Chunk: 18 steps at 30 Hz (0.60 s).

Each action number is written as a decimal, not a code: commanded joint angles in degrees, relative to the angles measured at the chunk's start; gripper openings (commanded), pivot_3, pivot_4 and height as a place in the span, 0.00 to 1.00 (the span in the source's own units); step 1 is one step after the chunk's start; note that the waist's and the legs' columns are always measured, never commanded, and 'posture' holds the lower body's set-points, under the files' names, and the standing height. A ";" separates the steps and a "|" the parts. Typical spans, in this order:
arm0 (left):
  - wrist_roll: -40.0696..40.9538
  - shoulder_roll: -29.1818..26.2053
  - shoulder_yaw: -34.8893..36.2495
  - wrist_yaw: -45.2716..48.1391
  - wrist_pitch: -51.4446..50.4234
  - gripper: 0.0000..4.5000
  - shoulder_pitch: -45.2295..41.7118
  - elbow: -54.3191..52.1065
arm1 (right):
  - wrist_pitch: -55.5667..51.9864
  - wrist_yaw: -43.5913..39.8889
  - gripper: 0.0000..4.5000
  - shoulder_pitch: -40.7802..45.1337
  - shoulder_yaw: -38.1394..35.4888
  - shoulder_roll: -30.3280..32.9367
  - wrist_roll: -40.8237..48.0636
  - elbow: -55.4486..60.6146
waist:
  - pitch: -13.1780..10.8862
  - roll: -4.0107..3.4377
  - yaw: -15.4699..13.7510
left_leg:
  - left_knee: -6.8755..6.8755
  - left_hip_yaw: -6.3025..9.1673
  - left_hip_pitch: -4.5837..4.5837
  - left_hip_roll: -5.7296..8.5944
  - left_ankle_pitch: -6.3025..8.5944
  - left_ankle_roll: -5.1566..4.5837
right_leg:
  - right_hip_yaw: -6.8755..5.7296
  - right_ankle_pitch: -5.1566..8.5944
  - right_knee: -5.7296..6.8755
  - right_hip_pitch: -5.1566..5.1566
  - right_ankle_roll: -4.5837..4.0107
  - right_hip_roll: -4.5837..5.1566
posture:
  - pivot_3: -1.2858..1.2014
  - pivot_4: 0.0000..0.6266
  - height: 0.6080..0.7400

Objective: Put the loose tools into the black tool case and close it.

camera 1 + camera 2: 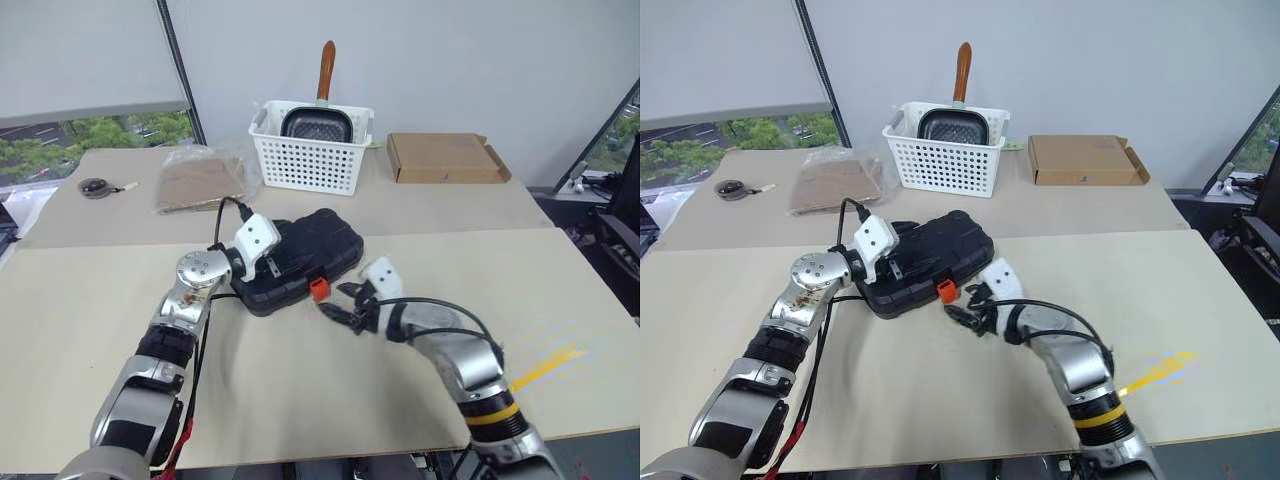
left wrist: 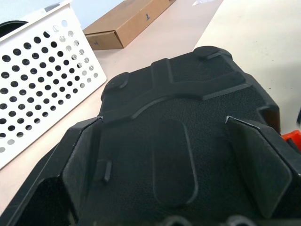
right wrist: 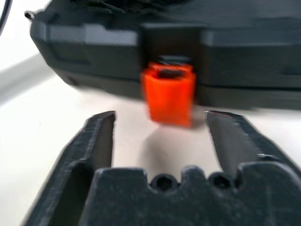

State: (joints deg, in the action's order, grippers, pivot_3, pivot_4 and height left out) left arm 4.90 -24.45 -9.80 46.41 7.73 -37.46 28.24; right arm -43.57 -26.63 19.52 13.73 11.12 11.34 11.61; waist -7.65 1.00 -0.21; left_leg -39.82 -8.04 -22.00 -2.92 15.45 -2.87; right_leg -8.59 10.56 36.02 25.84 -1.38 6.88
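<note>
The flat black moulded-plastic clamshell tool case (image 1: 300, 262) lies lid-down (closed) near the centre of the beige tabletop (image 1: 560, 290), long axis running roughly from 8 to 2 o'clock in the head views. Its small orange latch (image 1: 319, 289) hangs at the front edge, at approx. 5 o'clock from the case centre, and is tipped outward, not flush against the case wall.

Left gripper (image 1: 268, 262): positioned over the case lid's 9 o'clock end. Both black fingers are spread wide apart, one each side of the lid surface in the left wrist view; nothing is clamped between them. Whether the fingers press on the lid cannot be told.

Right gripper (image 3: 160, 141): set just in front of the latch, at 5 o'clock from the case. Fingers are parted wider than the latch, with the latch centred beyond the tips and a strip of table between; no contact, nothing held.

Background items at 12 o'clock, well apart from the case: a white perforated plastic basket (image 1: 310, 150) holding a dark square pan w/ brown handle (image 1: 317, 122); a flat brown cardboard box (image 1: 445, 157) at 1 o'clock; a clear plastic bag of brown sheets (image 1: 200, 178) at 11 o'clock; a small dark round disc with cord (image 1: 96, 187) at 10 o'clock.
</note>
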 commanded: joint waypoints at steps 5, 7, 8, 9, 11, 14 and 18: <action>-3.59 0.13 -2.40 1.03 -1.07 1.00 2.67 3.16 | -5.36 8.17 0.77 2.11 0.29 -4.04 -2.77 1.54 | 0.04 0.03 -0.14 | 0.00 0.00 -0.05 0.09 0.01 -0.17 | 0.00 0.00 -0.04 -0.01 0.00 0.05 | 0.52 0.24 0.70; -3.58 0.11 -2.32 1.04 -1.01 1.00 2.66 3.19 | -4.86 8.91 0.72 2.33 0.02 -4.25 -3.03 1.31 | 0.04 0.03 -0.11 | 0.00 -0.01 -0.06 0.10 0.02 -0.20 | 0.00 0.00 -0.06 -0.01 0.00 0.06 | 0.52 0.24 0.70; -3.57 0.11 -2.29 1.06 -0.99 1.00 2.66 3.19 | -4.51 9.10 0.66 2.45 0.03 -4.18 -3.14 1.33 | 0.04 0.03 -0.11 | 0.00 -0.01 -0.06 0.10 0.02 -0.20 | 0.01 0.00 -0.06 -0.01 0.00 0.06 | 0.52 0.24 0.70; -3.58 0.11 -2.29 1.07 -0.93 1.00 2.68 3.25 | -4.18 9.24 0.63 2.59 0.07 -4.04 -3.25 1.55 | 0.04 0.04 -0.11 | 0.00 -0.01 -0.06 0.10 0.02 -0.20 | 0.00 0.00 -0.07 -0.01 0.00 0.06 | 0.52 0.24 0.70; -3.67 0.12 -2.32 1.09 -0.70 1.00 2.73 3.50 | -3.67 9.60 0.46 2.84 0.03 -3.97 -3.64 2.09 | 0.04 0.04 -0.11 | 0.01 0.00 -0.06 0.09 0.03 -0.20 | -0.01 0.00 -0.06 -0.01 0.00 0.06 | 0.52 0.24 0.70; -3.86 0.32 -2.48 1.04 -0.40 1.00 2.75 3.96 | -3.83 9.41 0.26 2.66 0.70 -3.30 -4.15 3.69 | 0.04 0.04 -0.14 | 0.01 0.01 -0.06 0.09 0.03 -0.20 | -0.02 0.00 -0.06 -0.01 0.00 0.05 | 0.52 0.24 0.70; -3.95 0.62 -2.64 1.07 -0.05 1.00 2.79 4.22 | -4.56 9.35 0.26 1.72 1.39 -2.47 -4.24 6.73 | 0.04 0.03 -0.22 | 0.01 0.02 -0.10 0.11 0.04 -0.21 | -0.01 0.00 -0.11 -0.02 0.00 0.09 | 0.52 0.24 0.70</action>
State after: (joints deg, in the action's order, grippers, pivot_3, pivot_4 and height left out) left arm 4.60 -23.84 -9.79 46.63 9.05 -37.40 28.37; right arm -48.90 -18.01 20.67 15.96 8.46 7.53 13.26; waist -7.61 1.03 -0.43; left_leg -39.81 -8.02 -22.11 -2.81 15.50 -3.09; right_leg -8.61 10.56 35.89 25.82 -1.37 6.97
